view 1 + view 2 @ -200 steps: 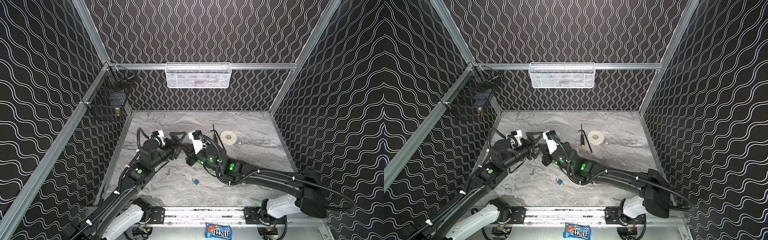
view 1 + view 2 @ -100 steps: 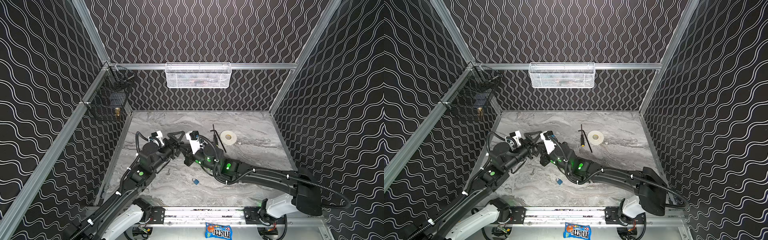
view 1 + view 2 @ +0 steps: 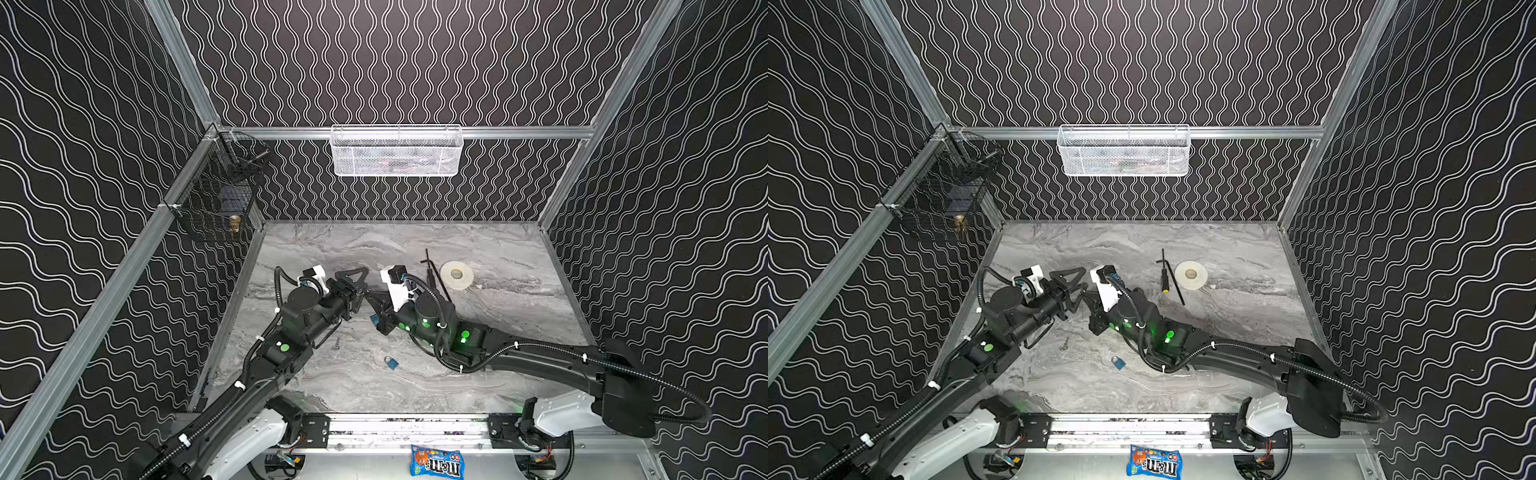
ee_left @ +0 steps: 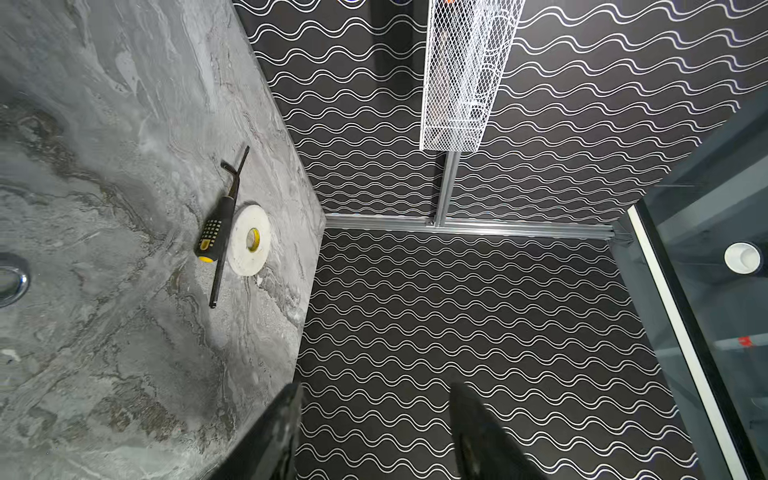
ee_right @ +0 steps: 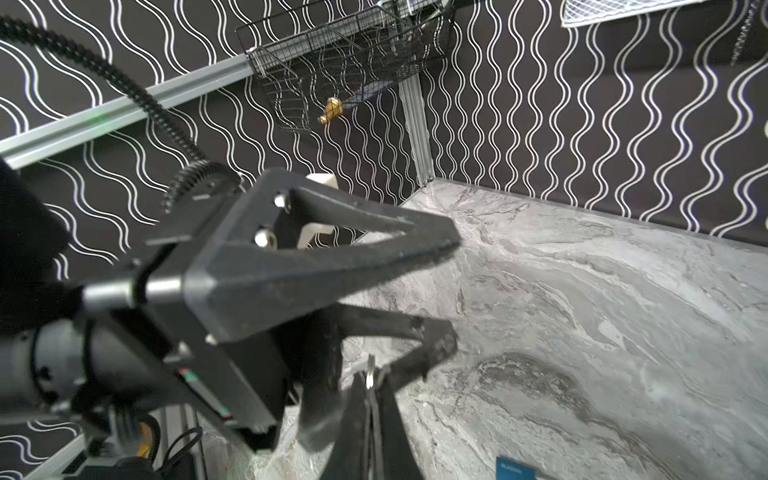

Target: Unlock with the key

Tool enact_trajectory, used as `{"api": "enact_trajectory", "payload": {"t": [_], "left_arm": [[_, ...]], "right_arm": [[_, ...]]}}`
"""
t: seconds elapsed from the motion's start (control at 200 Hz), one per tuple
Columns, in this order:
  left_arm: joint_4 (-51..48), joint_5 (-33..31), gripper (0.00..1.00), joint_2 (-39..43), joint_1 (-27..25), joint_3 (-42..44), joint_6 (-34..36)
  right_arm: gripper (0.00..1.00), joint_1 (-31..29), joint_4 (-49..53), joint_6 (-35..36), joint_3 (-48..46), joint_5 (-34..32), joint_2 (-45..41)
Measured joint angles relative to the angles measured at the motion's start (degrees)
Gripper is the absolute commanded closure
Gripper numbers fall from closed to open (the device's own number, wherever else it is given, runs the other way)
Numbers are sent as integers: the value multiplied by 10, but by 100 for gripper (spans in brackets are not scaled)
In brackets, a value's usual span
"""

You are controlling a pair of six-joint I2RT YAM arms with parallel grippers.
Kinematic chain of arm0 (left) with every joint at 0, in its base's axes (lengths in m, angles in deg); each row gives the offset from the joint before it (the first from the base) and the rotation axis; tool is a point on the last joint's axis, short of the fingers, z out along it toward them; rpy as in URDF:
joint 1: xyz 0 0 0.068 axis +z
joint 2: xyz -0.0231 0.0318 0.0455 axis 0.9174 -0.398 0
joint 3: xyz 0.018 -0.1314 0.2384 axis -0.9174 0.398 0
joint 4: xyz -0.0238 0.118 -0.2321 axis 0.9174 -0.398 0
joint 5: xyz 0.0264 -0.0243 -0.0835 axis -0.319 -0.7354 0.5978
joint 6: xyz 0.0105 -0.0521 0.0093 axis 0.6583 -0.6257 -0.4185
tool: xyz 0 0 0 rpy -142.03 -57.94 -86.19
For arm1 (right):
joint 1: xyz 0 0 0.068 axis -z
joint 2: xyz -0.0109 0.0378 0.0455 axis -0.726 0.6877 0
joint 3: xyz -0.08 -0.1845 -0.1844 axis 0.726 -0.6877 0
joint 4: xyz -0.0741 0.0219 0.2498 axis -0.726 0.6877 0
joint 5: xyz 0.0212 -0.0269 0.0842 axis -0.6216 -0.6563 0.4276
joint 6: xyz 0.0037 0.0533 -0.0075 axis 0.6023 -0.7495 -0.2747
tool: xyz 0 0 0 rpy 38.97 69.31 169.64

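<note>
1. Silver key (image 5: 369, 370) is sitting pinched in the clenched right gripper (image 5: 371, 384), with its tip poking out.
2. Left gripper (image 5: 449, 291) is gaping, empty, with its lower finger (image 5: 436, 345) just beside the key.
3. Padlock (image 3: 390, 362) is lying on the table (image 3: 374, 392), apart from both.

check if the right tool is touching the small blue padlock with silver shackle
Apart. Both top views show the small blue padlock on the grey marble tabletop, well clear of the right tool.

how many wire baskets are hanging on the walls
2: a white mesh basket on the back wall's rail, a black wire basket on the left wall near the corner. No others show.
</note>
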State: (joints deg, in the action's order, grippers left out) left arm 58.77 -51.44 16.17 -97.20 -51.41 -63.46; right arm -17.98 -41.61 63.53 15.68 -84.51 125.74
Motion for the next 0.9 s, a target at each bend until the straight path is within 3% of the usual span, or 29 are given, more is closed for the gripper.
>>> {"api": "enact_trajectory", "payload": {"t": [0.821, 0.896], "left_arm": [[-11, -8, 90, -21, 0, -3, -1], [-12, -8, 99, -22, 0, -4, -1]], "right_arm": [[100, 0, -9, 37, -14, -16, -12], [100, 0, -9, 40, -15, -21, -13]]}}
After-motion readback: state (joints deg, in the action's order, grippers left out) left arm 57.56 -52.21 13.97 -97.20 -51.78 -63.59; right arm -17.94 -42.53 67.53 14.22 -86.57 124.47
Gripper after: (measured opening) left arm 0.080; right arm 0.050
